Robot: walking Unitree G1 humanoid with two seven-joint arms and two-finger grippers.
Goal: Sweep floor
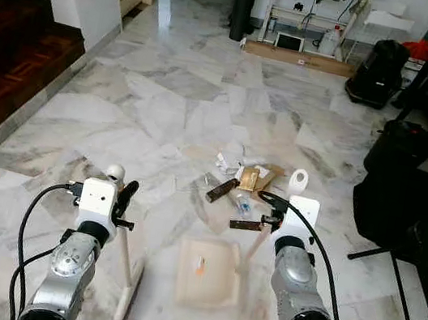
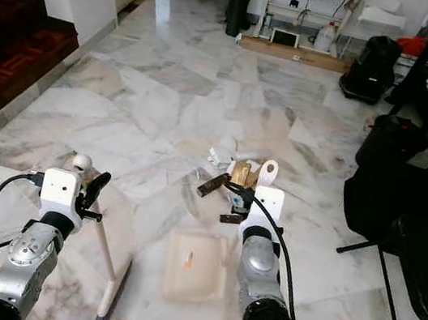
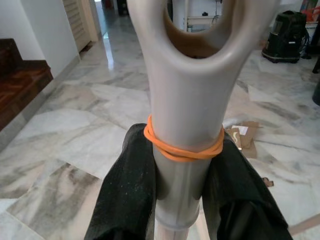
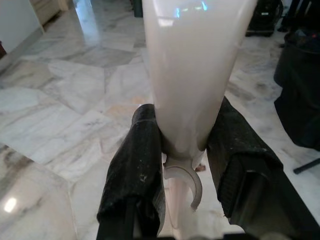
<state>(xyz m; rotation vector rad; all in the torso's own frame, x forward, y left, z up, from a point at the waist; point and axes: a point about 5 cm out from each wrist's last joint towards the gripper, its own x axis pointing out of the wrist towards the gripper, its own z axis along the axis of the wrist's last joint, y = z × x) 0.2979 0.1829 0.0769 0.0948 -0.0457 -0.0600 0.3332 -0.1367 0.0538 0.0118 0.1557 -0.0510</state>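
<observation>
left eye view: the left gripper [image 1: 126, 204] is clamped on the pale handle of a broom [image 1: 127, 277], whose bristles rest on the marble floor [image 1: 167, 95] near the robot, left of centre. the right gripper [image 1: 273, 219] clasps the upright handle of a cream dustpan [image 1: 208, 270], which lies flat on the floor between the arms, just right of the broom. a small orange scrap sits in the pan. just beyond the pan lies a litter pile [image 1: 239, 179] of cardboard, paper and wrappers. stairs [image 1: 13, 36] rise at far left; black bags [image 1: 407, 184] stand at right.

left wrist view: the fingers [image 3: 125, 195] squeeze the broom handle [image 3: 187, 115] just below an orange rubber band [image 3: 182, 147].

right wrist view: the fingers [image 4: 132, 170] pinch the dustpan handle [image 4: 192, 75] from both sides.
</observation>
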